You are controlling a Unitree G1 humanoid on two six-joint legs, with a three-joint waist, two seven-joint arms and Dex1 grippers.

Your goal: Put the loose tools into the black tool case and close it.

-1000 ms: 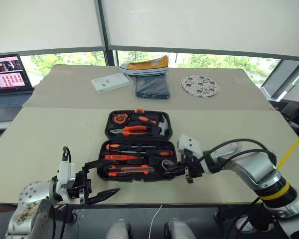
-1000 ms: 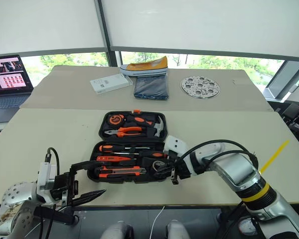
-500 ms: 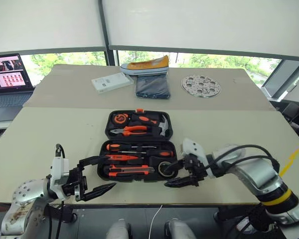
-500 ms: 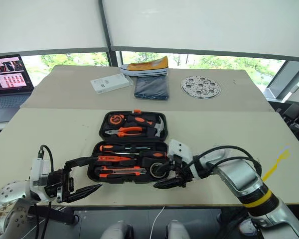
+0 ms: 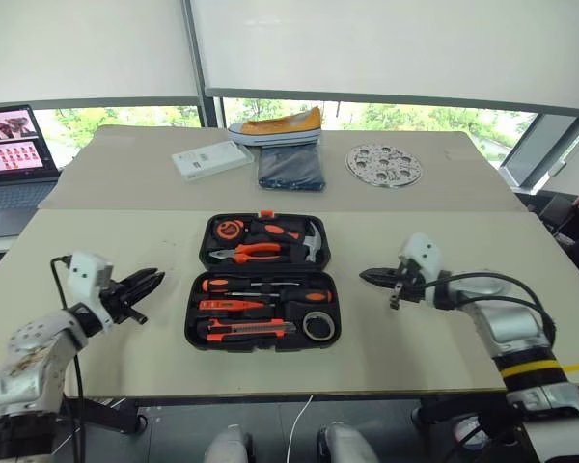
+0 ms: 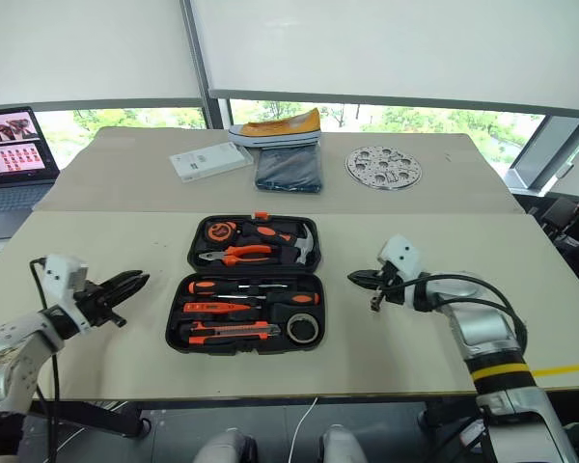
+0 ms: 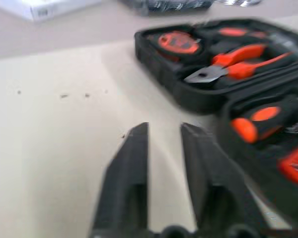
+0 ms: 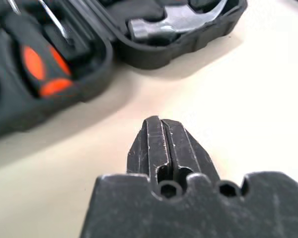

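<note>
The black tool case (image 5: 261, 343) lies open and flat in the middle of the table. In its near half sit two black-and-orange screwdrivers (image 5: 262, 285), a slim orange screwdriver (image 5: 222, 305), the utility knife (image 5: 247, 329) and the dark tape roll (image 5: 317, 326). My left gripper (image 5: 147, 282) hovers over the bare table left of the case, pointing at it. Its fingers (image 7: 134, 163) are drawn together with only a thin gap and hold nothing. My right gripper (image 5: 367, 276) stands right of the case, shut and empty, fingers (image 8: 156, 144) pressed together.
The case's far half holds a round tape measure (image 5: 231, 230), pliers (image 5: 253, 251) and a hammer (image 5: 309, 241). Farther back lie a white box (image 5: 210, 159), a dark folded cloth (image 5: 285, 169), a shoe (image 5: 275, 125) and a round metal plate (image 5: 384, 165). A laptop (image 5: 14, 154) is far left.
Both grippers have drawn away from the case's near half, left one leftward, right one rightward, and both have closed. The right one left the tape roll in its slot.
</note>
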